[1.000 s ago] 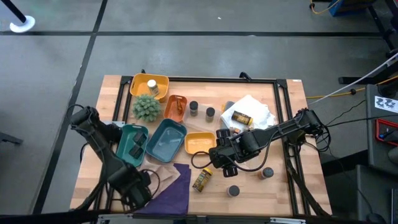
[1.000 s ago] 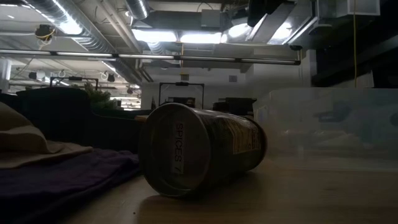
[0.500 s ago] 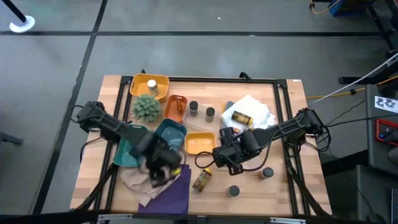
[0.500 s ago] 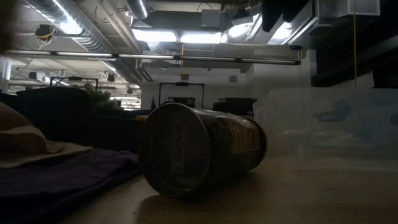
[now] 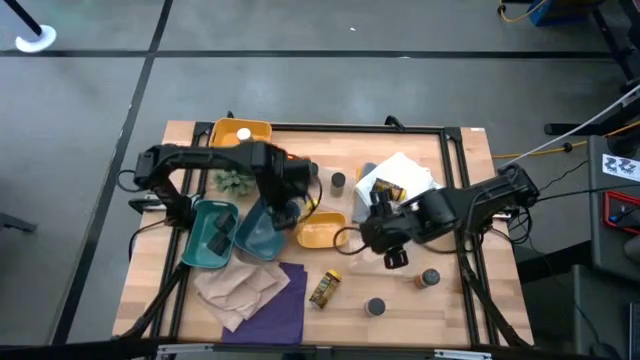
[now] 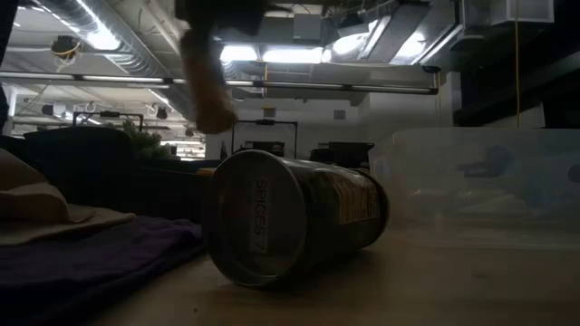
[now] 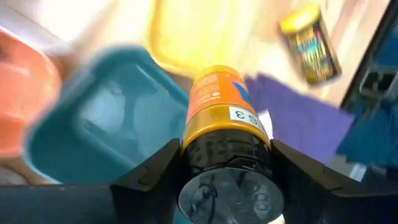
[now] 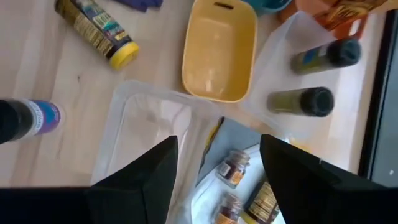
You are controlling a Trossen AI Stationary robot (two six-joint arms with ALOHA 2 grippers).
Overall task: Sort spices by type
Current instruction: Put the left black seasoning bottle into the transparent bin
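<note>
Worktop (image 5: pixel 450 300) is carrying five coloured trays: two yellow, one teal (image 5: pixel 205 235), one blue (image 5: pixel 255 232), one orange (image 7: pixel 18 93); plus two clear trays showing in the right wrist view. Left tool (image 7: pixel 225 149) is hanging over the blue and orange trays, clamping an orange-label jar (image 7: pixel 221 106) with a dark lid. Judging the step: it's carrying that jar to a tray, so it should be matching label and lid to jars already placed, lowering upright into the tray, then letting go low. Right tool (image 8: pixel 217 142) is hovering mid-worktop, fingers spread, holding nothing. Jars counted: three loose on bare wood, including a yellow-lid one (image 5: pixel 325 288) lying flat; two dark-lid ones (image 8: pixel 326 53) in a clear tray; three on the white cloth (image 8: pixel 211 180); one pale-lid in the far yellow tray (image 5: pixel 243 135).
</note>
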